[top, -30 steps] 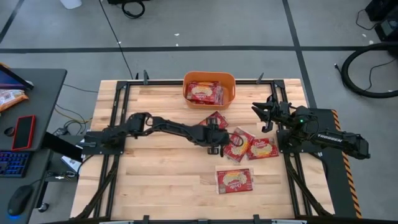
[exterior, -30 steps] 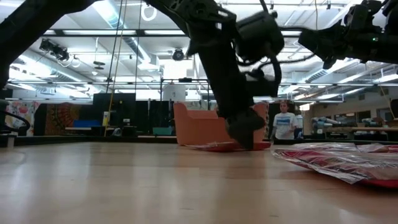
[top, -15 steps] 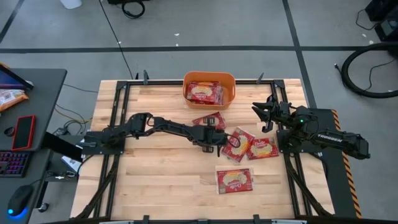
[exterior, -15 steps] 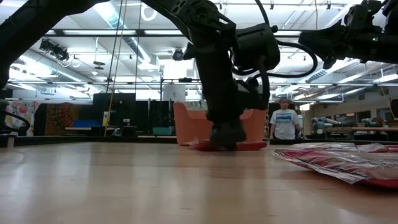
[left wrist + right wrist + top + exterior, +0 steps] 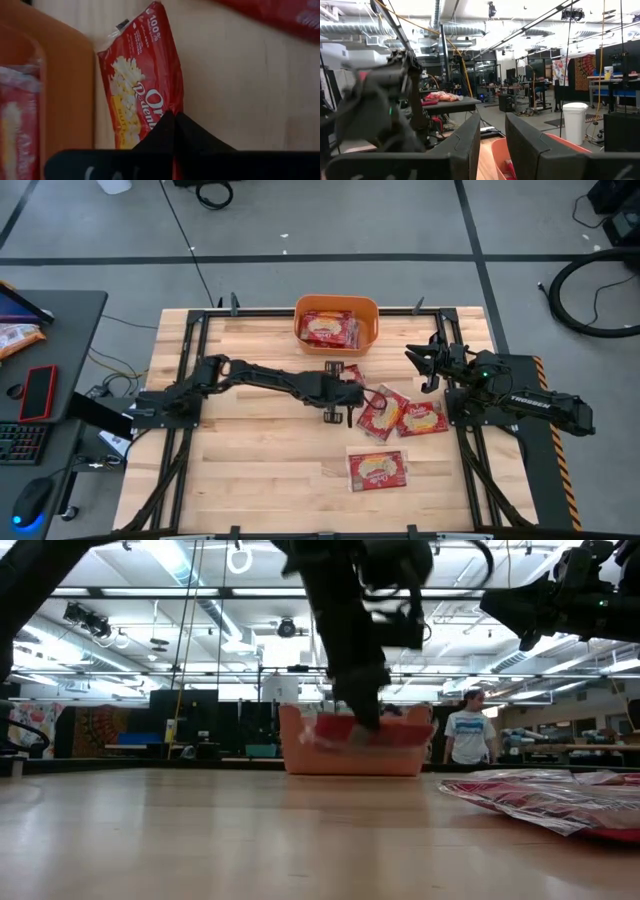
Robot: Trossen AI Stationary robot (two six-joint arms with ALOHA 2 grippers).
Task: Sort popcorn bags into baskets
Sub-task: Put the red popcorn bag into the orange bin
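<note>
While half a second ago it was low on the bench, the left gripper (image 5: 345, 383) has now lifted a popcorn bag (image 5: 142, 85), pinched between its fingers, near the orange basket (image 5: 336, 323) at the far edge. The right gripper (image 5: 425, 365) waits, spread.

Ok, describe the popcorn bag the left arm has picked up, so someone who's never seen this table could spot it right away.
Start at the orange bin at the far middle edge of the wooden table. Just in front of it, the left gripper is shut on one red popcorn bag. Unlike the three bags lying flat on the table and those already in the bin, this one hangs off the wood, pinched near its middle.
</note>
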